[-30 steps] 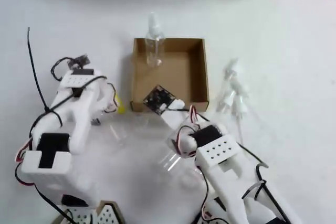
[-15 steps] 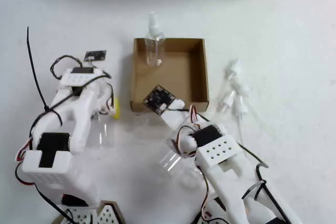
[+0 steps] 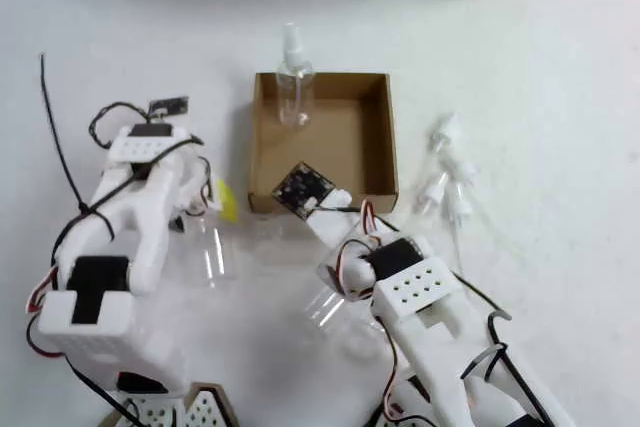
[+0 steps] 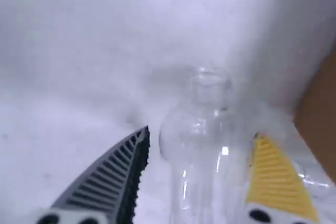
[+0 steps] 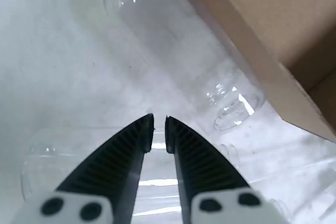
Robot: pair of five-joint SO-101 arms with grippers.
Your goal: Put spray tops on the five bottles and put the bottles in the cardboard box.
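Note:
My left gripper is open, its grey and yellow fingers on either side of a clear bottle with a bare open neck. From above, the left gripper sits left of the cardboard box, with that bottle on the table. My right gripper is shut with nothing between its fingers, just outside the box's near wall. It hangs over clear topless bottles lying on the table. One bottle with a spray top leans in the box's far left corner.
Several loose spray tops lie on the table to the right of the box. More clear bottles lie beside the right arm. Cables run along the left arm.
The left arm shifted slightly, and its yellow finger swung a little away from the box and back. The right arm kept still.

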